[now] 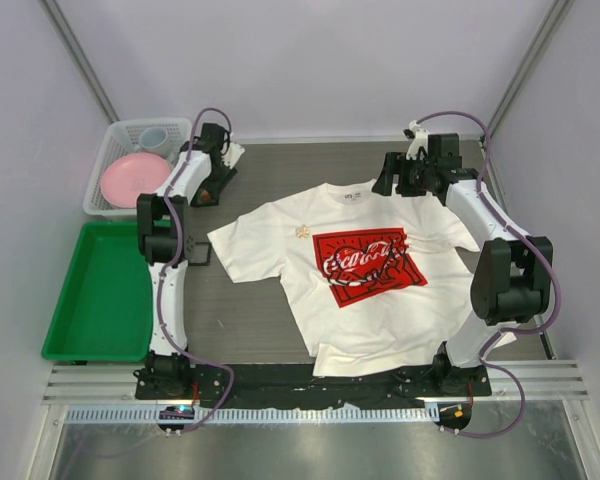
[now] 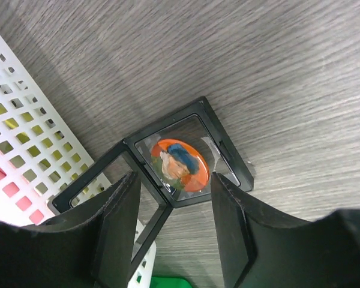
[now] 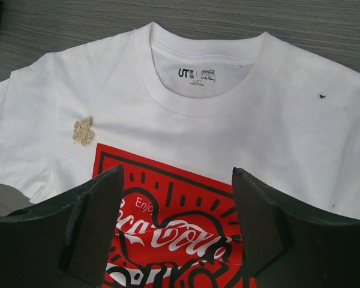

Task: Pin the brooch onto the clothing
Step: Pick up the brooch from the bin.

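The white T-shirt [image 1: 280, 250] with its red Coca-Cola print lies flat on the table, and it also fills the right wrist view [image 3: 228, 114]. A small gold brooch [image 1: 303, 231] sits on its chest left of the print; the right wrist view [image 3: 83, 131] shows it too. My right gripper [image 1: 390, 182] is open and empty, hovering over the collar [image 3: 177, 180]. My left gripper [image 1: 208, 190] is open and empty at the back left [image 2: 174, 186], just above an open black display case [image 2: 227, 144] holding a round orange badge [image 2: 180, 163].
A white basket [image 1: 105, 160] at the back left holds a pink plate [image 1: 135, 178] and a small cup [image 1: 155, 137]. Its wall is right beside the case [image 2: 24, 138]. A green tray [image 1: 100, 290] lies along the left edge.
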Robot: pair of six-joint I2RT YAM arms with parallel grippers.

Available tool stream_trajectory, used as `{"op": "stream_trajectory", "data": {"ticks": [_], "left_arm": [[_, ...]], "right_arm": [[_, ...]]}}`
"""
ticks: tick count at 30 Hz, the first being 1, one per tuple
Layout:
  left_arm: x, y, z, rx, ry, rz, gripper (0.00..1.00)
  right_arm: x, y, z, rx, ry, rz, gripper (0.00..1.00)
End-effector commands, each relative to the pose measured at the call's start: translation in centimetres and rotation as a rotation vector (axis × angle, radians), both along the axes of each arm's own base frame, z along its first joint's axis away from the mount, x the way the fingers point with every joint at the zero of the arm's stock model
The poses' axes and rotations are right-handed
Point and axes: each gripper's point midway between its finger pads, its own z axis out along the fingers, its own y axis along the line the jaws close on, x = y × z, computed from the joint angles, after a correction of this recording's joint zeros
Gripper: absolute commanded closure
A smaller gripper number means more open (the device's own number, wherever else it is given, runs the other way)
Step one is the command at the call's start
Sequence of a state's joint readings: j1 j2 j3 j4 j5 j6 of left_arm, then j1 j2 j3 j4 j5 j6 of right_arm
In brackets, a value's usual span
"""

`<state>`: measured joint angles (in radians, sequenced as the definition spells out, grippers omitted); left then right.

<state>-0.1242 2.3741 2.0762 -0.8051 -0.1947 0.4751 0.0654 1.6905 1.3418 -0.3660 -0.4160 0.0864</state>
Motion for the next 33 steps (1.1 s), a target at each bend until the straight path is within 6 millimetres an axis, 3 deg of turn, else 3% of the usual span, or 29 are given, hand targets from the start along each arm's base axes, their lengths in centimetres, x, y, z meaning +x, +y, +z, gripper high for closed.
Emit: {"op": "stream_trajectory", "data": {"ticks": [1, 19, 21, 24, 30, 33], "left_arm": [[1.9, 0.0, 1.1, 0.024, -0.059, -0.004, 0.46], [1.2, -0.4, -1.6, -0.015, 0.014, 0.003, 0.46], [1.0, -0.5, -2.0, -0.024, 0.028, 0.006, 0.54], [0.9, -0.6, -2.1, -0.029, 0.031, 0.009, 0.57], [1.2, -0.5, -1.0, -0.027, 0.006, 0.009, 0.59], [1.5, -0.6, 0.5, -0.035, -0.031, 0.014, 0.62]], "right_arm": [[1.0, 0.2, 1.5, 0.017, -0.050, -0.005, 0.22], [1.2, 0.3, 1.7, 0.012, -0.050, 0.007, 0.23], [1.2, 0.3, 1.5, 0.012, -0.045, 0.007, 0.24], [1.1, 0.3, 1.5, 0.013, -0.042, 0.007, 0.25], [0.9, 0.5, 1.6, 0.025, -0.040, 0.017, 0.26], [0.8, 0.7, 1.8, 0.031, -0.043, 0.022, 0.26]]}}
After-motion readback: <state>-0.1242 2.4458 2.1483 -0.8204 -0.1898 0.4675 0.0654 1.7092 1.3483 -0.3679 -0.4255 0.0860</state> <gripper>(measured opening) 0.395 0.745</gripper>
